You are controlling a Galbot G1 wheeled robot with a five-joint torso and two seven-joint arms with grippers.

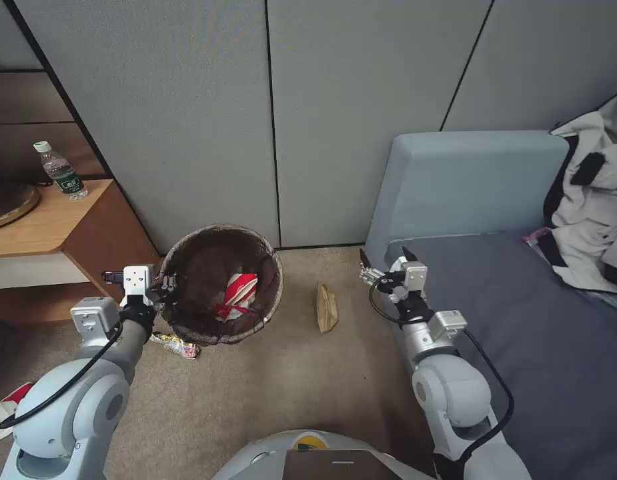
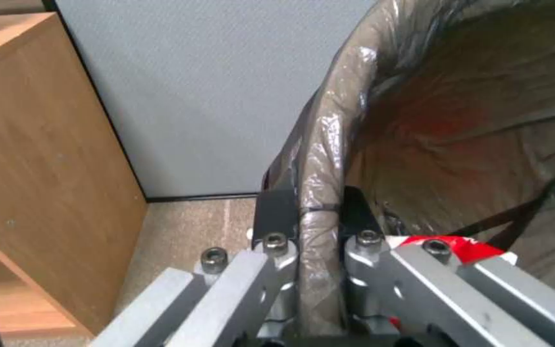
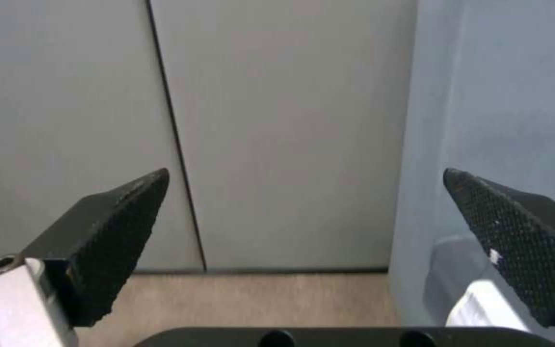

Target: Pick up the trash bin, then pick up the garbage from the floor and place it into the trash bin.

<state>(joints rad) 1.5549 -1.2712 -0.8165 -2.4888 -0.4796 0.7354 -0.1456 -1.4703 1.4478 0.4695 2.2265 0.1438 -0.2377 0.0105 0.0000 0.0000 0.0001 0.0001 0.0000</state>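
Left claw (image 2: pixel 310 226) is clamped on the near-left rim of the trash bin (image 1: pixel 271 303), one finger inside the brown liner and one outside. The bin sits before the grey wall panels, right of the wooden cabinet (image 1: pixel 48 223). A red-and-white carton (image 1: pixel 236 295) lies inside it. A tan paper bag (image 1: pixel 327 308) lies on the carpet right of the bin; a yellow wrapper (image 1: pixel 177 345) lies at its near-left foot. Right claw (image 3: pixel 303 231) hangs spread wide, holding nothing, at the bed's (image 1: pixel 521 333) left edge.
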